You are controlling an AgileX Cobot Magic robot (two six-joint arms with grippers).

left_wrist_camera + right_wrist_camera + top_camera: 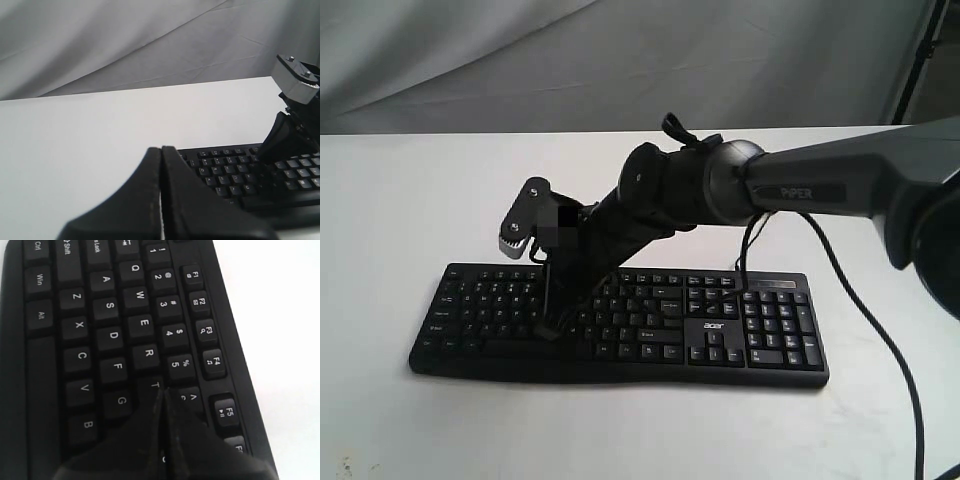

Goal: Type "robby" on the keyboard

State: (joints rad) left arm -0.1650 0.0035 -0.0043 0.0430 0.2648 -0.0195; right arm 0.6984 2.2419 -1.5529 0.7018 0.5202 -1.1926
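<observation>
The right pincer (161, 392), fingers pressed together, points down at the keyboard (110, 335) directly beneath it, tips at the T key (154, 384), seemingly touching it; the R key (148, 352) sits just beside. The left pincer (161, 149), likewise closed, hovers over the white surface (75, 150), keyboard just ahead.

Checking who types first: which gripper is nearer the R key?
Right. The right gripper is at the T key, beside the R key; the left gripper is off the end of the keyboard.
</observation>
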